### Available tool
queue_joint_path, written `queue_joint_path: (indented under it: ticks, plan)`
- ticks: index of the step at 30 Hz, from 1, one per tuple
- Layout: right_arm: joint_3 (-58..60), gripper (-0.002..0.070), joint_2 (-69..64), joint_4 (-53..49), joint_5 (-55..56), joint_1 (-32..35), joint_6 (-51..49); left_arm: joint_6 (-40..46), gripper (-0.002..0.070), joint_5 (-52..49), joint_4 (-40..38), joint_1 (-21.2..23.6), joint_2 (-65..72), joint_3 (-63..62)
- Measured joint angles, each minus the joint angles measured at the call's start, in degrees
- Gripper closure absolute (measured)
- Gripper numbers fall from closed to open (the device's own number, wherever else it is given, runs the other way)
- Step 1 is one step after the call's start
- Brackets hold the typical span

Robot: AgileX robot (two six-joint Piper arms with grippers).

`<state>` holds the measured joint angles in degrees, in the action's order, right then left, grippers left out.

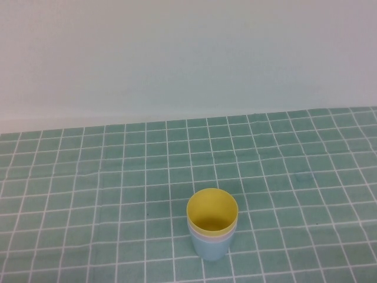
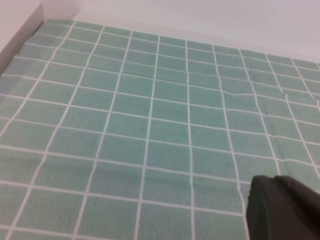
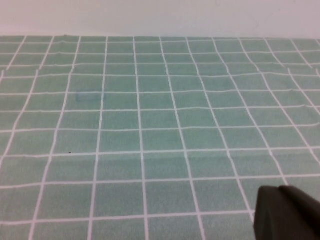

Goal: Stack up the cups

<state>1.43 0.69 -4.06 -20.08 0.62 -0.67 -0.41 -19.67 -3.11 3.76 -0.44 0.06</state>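
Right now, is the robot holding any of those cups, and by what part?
Nothing is held. The left gripper and right gripper are shut over bare cloth; the stacked cups stand alone.

Looks like a bare test setup, lab-style staging rather than a lived-in room. Tabletop (image 1: pixel 88 200) is covered with a green cloth (image 2: pixel 150 130) printed in a white grid; creases in the cloth show in the left wrist view. Behind it is a plain white wall (image 1: pixel 188 53), with no marks or fittings on it. A white edge or panel (image 2: pixel 17 25) borders the cloth at one corner in the left wrist view. Only props on the cloth: nested plastic cups (image 1: pixel 212 227), yellow inside pink inside blue. Lighting is flat and even. Can't tell the building type beyond that.
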Motion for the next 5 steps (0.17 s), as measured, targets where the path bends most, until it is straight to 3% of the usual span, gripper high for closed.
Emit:
queue_joint_path:
  ticks: [5]
  plan:
    - [0.0,0.0678,0.0,0.0,0.0,0.0,0.0,0.0,0.0676,0.0,0.0,0.0,0.0,0.0]
